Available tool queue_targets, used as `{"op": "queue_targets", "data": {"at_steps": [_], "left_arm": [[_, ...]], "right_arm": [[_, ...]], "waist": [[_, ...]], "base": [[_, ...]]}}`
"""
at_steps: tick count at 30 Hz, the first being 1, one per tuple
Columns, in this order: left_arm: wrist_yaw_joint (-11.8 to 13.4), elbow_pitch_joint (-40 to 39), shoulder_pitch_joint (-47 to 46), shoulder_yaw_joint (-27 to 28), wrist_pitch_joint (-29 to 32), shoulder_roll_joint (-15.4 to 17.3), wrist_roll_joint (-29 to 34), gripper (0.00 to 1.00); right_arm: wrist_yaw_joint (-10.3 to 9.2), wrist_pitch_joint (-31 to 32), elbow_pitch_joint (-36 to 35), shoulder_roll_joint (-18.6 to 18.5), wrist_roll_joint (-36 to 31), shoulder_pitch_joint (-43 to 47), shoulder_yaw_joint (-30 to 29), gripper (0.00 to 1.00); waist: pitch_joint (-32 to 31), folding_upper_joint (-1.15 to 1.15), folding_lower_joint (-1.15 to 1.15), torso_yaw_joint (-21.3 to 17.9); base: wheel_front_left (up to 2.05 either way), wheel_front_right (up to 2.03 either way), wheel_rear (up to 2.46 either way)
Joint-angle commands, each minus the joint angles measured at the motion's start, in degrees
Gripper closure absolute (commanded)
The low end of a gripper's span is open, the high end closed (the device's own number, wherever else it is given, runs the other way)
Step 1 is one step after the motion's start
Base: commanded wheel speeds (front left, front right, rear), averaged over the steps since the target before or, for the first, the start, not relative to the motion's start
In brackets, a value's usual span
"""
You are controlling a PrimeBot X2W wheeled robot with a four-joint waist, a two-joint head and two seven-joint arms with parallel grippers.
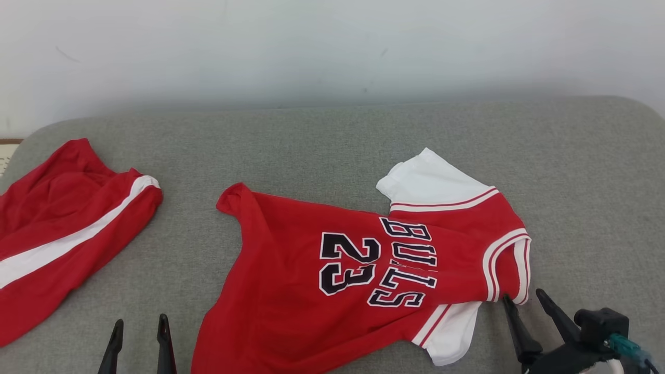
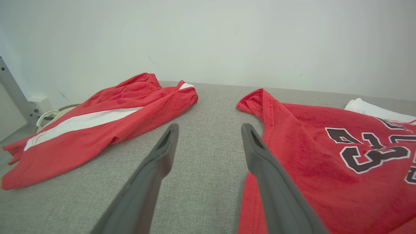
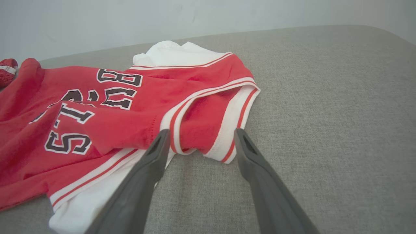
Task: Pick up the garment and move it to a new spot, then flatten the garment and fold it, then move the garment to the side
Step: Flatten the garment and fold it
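A red jersey (image 1: 332, 270) lies face up near the front edge of the grey counter (image 1: 322, 140), from the middle toward the right, with its collar pointing at the right edge. It has white sleeves, striped trim and dark "BULLS 23" lettering, and the cloth is rumpled. Both claws are empty with their fingers apart. The right claw (image 1: 522, 295) sits just beside the collar, likely placed to grab it, and the left claw (image 1: 141, 320) is beside the hem. Red shorts (image 1: 67, 228) lie at the left edge.
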Motion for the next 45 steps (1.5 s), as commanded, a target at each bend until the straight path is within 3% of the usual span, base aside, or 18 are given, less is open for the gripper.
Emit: {"op": "queue_targets", "data": {"at_steps": [1,16,22,26,34,35,36,45], "left_arm": [[-0.10,0.15,0.05,-0.13,-0.16,0.02,-0.23,0.00],[0.17,0.56,0.47,-1.56,-0.16,0.00,-0.90,0.00],[0.46,0.61,0.07,-1.61,-0.16,0.00,-1.18,0.00],[0.50,0.65,0.25,-1.40,-0.16,0.00,-1.15,0.00],[0.51,0.90,-0.33,-1.76,-0.16,0.01,-1.51,0.00],[0.47,0.94,-0.37,-1.83,-0.16,0.01,-1.58,0.00],[0.46,0.95,-0.42,-1.87,-0.16,0.00,-1.59,0.00],[0.31,1.22,-0.90,-1.66,-0.16,0.01,-1.73,0.00]], "right_arm": [[-0.02,-0.37,0.81,0.11,-0.16,-1.04,0.04,0.00],[-0.02,-0.24,14.89,1.74,1.29,-10.63,1.15,0.00],[-0.02,-1.05,20.52,2.33,-0.61,-12.32,-2.24,0.00],[-0.02,-1.31,22.83,3.39,-1.74,-12.83,-4.65,0.00],[-0.02,1.72,24.85,5.00,-0.05,-14.36,-2.58,0.00],[-0.01,1.13,24.58,4.91,-0.15,-14.83,-2.13,0.62],[-0.01,0.31,24.27,4.79,0.06,-15.43,-2.22,0.97],[-0.02,-1.11,24.48,3.01,-0.69,-21.40,-0.11,1.00]], "waist": [[-0.32,0.00,0.00,0.44],[-0.47,0.00,0.00,3.58],[0.06,0.00,0.00,3.92],[0.22,0.00,0.00,3.64],[0.57,0.00,0.00,3.23],[0.63,0.00,0.00,3.23],[0.71,0.00,0.00,3.23],[1.41,0.00,0.00,2.97]], "base": [[0.00,0.00,0.00],[0.00,0.00,0.00],[0.00,0.00,0.00],[0.00,0.00,0.00],[0.00,0.00,0.00],[0.00,0.00,0.00],[0.00,0.00,0.00],[0.00,0.00,0.00]]}}
